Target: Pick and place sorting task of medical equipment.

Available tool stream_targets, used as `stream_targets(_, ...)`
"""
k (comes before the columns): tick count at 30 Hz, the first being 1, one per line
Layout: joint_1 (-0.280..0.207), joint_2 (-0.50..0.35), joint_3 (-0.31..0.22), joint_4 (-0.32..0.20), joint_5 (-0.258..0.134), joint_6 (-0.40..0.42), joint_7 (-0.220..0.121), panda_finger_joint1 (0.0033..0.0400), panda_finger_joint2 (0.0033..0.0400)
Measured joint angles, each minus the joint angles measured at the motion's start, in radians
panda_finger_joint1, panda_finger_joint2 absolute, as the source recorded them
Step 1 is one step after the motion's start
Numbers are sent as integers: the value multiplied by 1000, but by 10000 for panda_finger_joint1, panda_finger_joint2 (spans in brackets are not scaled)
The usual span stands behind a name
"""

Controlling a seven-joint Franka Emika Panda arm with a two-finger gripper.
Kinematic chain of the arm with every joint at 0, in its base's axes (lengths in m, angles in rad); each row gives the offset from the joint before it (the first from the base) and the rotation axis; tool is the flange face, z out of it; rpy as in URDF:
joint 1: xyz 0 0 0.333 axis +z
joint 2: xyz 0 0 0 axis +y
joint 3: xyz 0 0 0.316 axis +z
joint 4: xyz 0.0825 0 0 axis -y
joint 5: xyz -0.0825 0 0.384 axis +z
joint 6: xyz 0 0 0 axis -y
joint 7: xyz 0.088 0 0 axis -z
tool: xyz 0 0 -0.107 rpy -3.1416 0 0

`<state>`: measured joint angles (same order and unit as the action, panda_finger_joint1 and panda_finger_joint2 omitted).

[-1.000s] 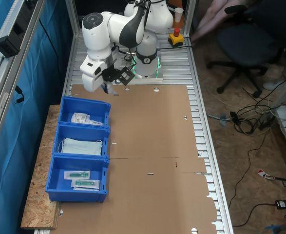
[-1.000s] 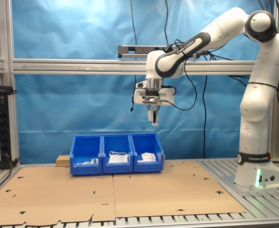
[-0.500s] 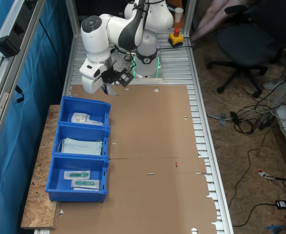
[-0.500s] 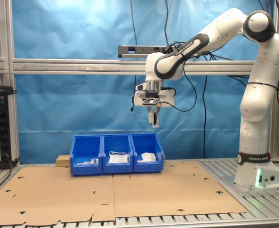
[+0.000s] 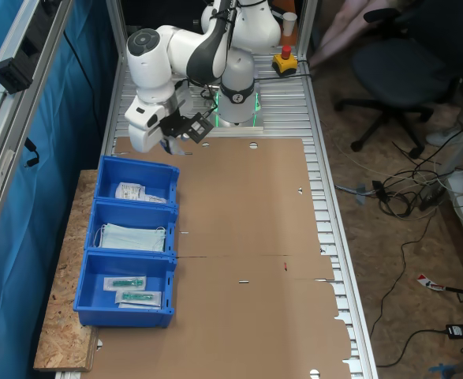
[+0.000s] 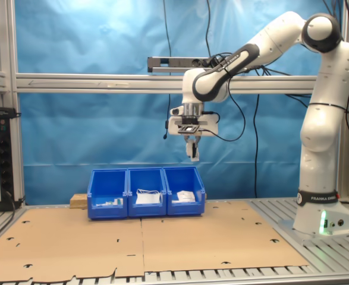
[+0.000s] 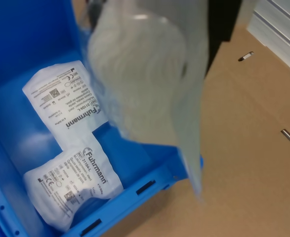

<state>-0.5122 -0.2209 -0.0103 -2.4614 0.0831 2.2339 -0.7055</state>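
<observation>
My gripper (image 5: 170, 144) hangs high above the end blue bin (image 5: 109, 175) nearest the arm's base, shut on a small white sachet (image 7: 149, 79) of medical equipment. The sachet dangles blurred close to the wrist camera and hides the fingers. Below it, two more white printed sachets (image 7: 68, 103) lie flat inside that bin (image 7: 16, 39). In the second exterior view the gripper (image 6: 193, 154) is well above the bin (image 6: 185, 193) at the second exterior view's right end of the row.
Three blue bins stand in a row on the brown cardboard table top (image 5: 247, 237) beside a chipboard slab. The middle bin holds pale blue face masks (image 5: 132, 237); the far bin holds clear packets with teal items (image 5: 132, 288). An office chair (image 5: 401, 71) stands off the table.
The arm has drifted slightly toward the first exterior view's left, carrying the sachet closer over the end bin. The bins and their contents have not moved.
</observation>
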Motion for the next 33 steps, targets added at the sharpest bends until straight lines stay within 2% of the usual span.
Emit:
stream_targets(20, -2, 47, -59, 0, 0, 42, 0, 61, 61)
stream_targets(33, -2, 49, -64, 16, 0, 52, 0, 61, 61)
